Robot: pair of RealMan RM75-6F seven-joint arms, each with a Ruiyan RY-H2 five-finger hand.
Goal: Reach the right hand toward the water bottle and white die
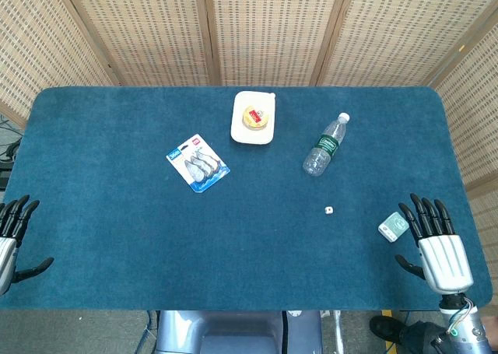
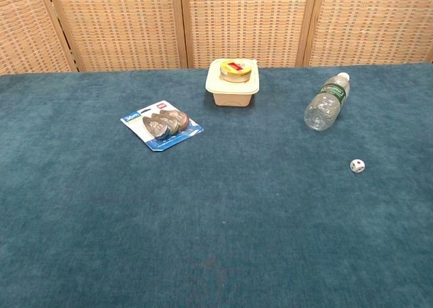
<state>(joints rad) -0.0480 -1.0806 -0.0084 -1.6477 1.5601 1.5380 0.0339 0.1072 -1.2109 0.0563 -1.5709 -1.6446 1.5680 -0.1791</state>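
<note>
at the lower right of the frame i'm holding the right hand (image 1: 437, 245) open, empty; die (image 1: 328, 210) and water bottle (image 1: 324, 145) are lying up-left of it.

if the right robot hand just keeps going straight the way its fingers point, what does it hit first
Probably nothing at first. The right robot hand points up the table's right side. The small green-and-white packet lies just left of its fingertips, and the white die and water bottle are further left. Depth is uncertain.
</note>
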